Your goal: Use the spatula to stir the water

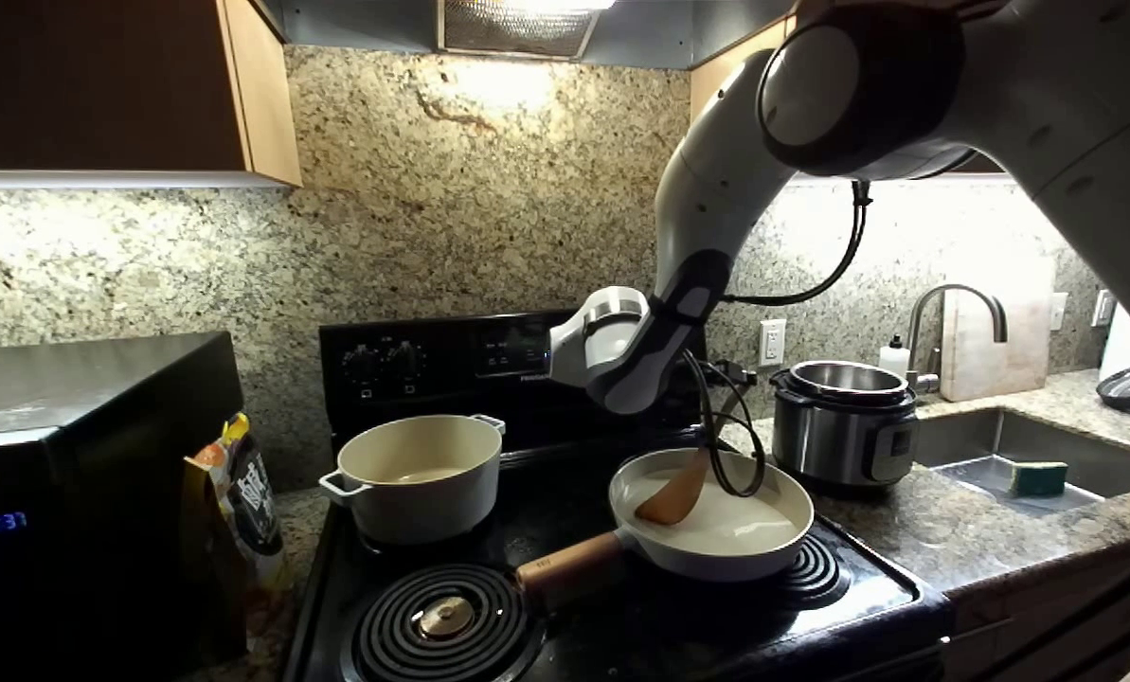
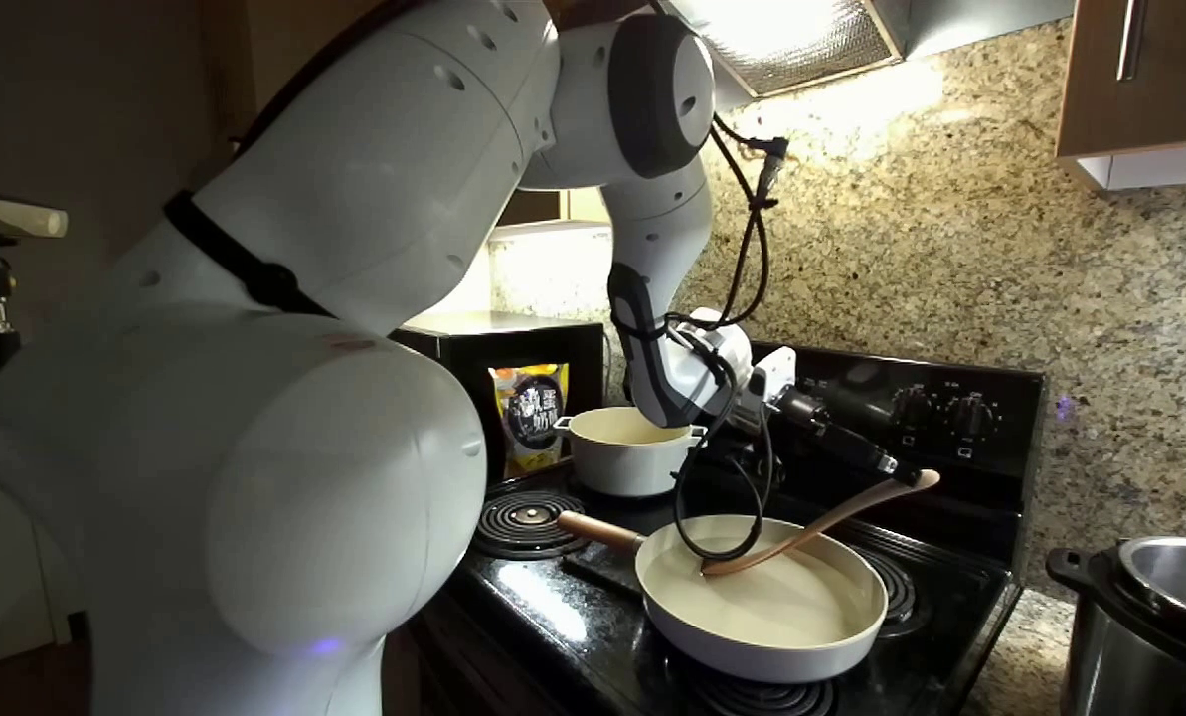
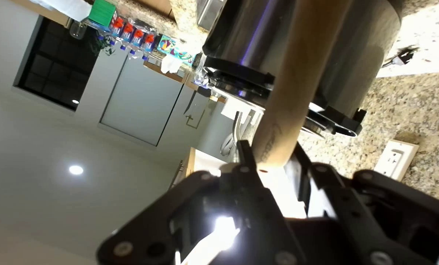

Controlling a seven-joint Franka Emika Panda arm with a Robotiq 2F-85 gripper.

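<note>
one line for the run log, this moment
gripper: closed on spatula | blade: in water | spatula: tilted | pan: on stove

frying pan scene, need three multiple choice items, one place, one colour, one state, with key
1. What does the spatula reach into?
A) sink B) frying pan C) two-handled pot

2. What colour is the pan handle?
A) black B) green C) brown

3. The gripper is:
A) wide open B) shut on the spatula C) shut, holding nothing

1 B: both exterior views show its wide end inside.
2 C: both exterior views show brown wood.
3 B: wrist view shows spatula between the jaws.
</note>
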